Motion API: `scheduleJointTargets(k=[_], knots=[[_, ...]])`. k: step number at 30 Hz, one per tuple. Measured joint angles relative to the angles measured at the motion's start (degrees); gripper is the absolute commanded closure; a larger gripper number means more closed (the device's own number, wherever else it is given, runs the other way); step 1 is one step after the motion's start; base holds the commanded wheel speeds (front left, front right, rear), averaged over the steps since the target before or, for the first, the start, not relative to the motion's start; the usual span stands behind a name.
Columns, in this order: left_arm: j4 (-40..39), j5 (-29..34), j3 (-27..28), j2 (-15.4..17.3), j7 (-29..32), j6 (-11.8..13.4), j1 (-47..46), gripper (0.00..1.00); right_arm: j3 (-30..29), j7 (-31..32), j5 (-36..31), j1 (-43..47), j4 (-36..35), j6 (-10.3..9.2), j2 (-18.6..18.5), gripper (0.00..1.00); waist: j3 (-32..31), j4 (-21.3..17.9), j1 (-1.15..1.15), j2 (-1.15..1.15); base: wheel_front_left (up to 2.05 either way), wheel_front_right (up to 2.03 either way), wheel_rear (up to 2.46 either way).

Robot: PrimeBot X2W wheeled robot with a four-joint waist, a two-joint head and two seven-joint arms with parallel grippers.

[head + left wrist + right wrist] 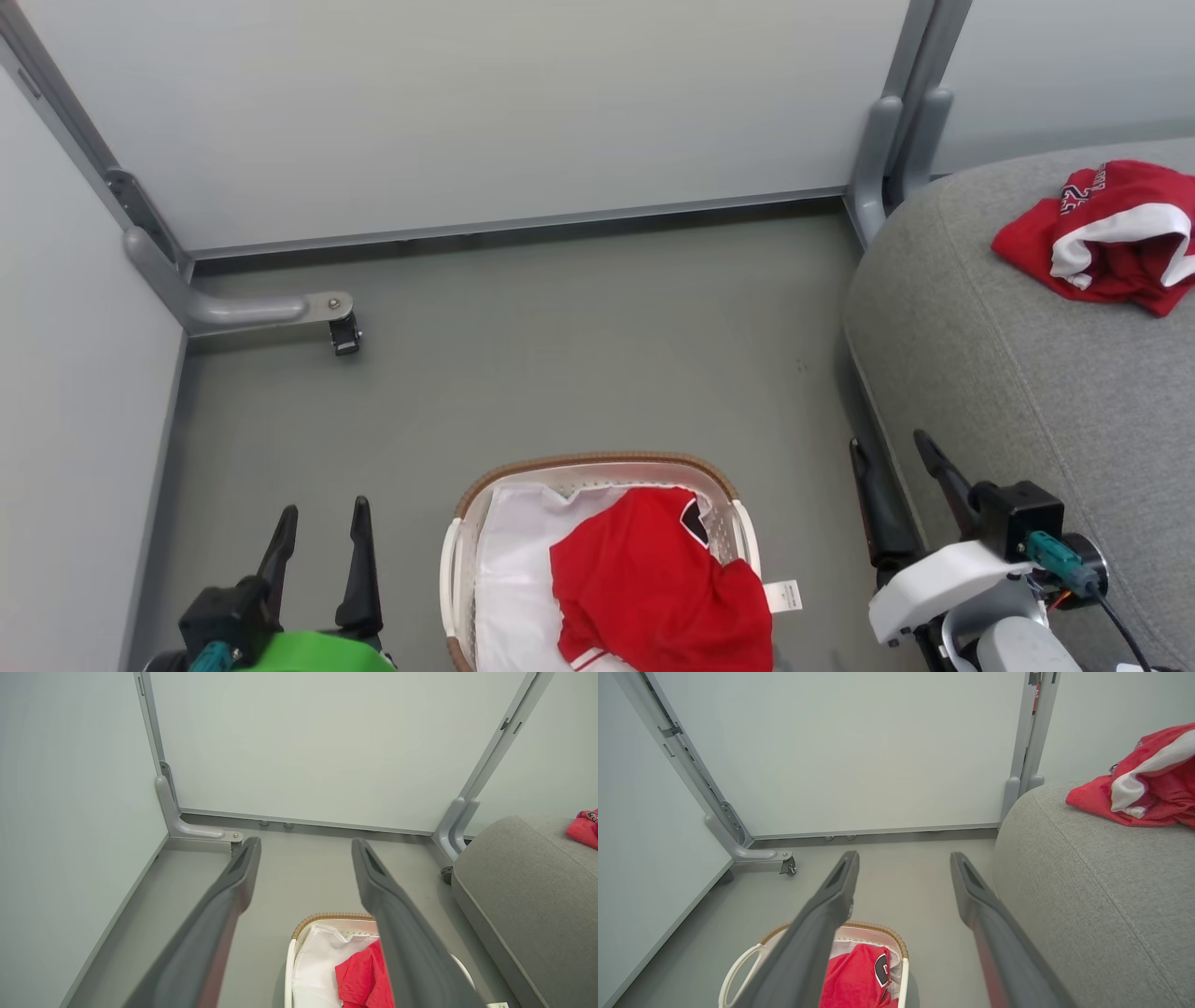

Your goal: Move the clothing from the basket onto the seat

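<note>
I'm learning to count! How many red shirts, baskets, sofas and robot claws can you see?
Red shirts: 2 (basket shirt, sofa shirt)
Basket: 1
Sofa: 1
Claws: 2 (left claw, right claw)
Total: 6

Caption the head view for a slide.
Open left gripper and right gripper flank the basket holding one red jersey; another jersey lies on the seat.

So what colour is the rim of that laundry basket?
Brown and braided, topping the white basket; the head view shows it best.
</note>
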Motion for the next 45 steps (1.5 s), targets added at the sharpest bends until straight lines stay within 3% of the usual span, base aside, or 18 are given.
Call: scheduleJointTargets(k=[10,18,25,32,45], knots=[[1.47,2.41,-2.92,0.76,0.41,-1.24,-10.06,0.00,-4.32,-0.01,-1.55,-3.76,-3.07,0.00,0.00,0.00,4.94,-0.46,0.00,0.00,0.00,0.00,0.00],[7.09,4.78,-9.67,0.55,2.82,-2.99,-22.10,0.00,-7.13,-0.01,-2.72,-8.68,-6.78,0.00,0.00,0.00,11.74,-1.41,0.00,0.00,0.00,0.00,0.00],[15.67,5.58,-16.93,0.05,4.64,-3.69,-30.95,0.00,-7.21,-0.01,-2.49,-13.43,-11.31,0.00,-0.01,0.00,18.88,-2.80,0.00,0.00,0.00,0.00,0.00],[23.96,1.47,-23.23,-0.80,6.03,-3.81,-37.77,0.00,-6.37,-0.01,-2.40,-17.59,-15.97,0.00,-0.03,0.00,26.57,-4.71,0.01,0.00,0.00,0.00,0.00],[36.13,-1.88,-29.20,1.46,10.60,-3.82,-45.28,0.00,-1.93,-0.01,0.13,-23.79,-19.83,0.00,-0.04,0.00,39.24,-10.44,0.02,0.00,0.00,0.00,0.00]])
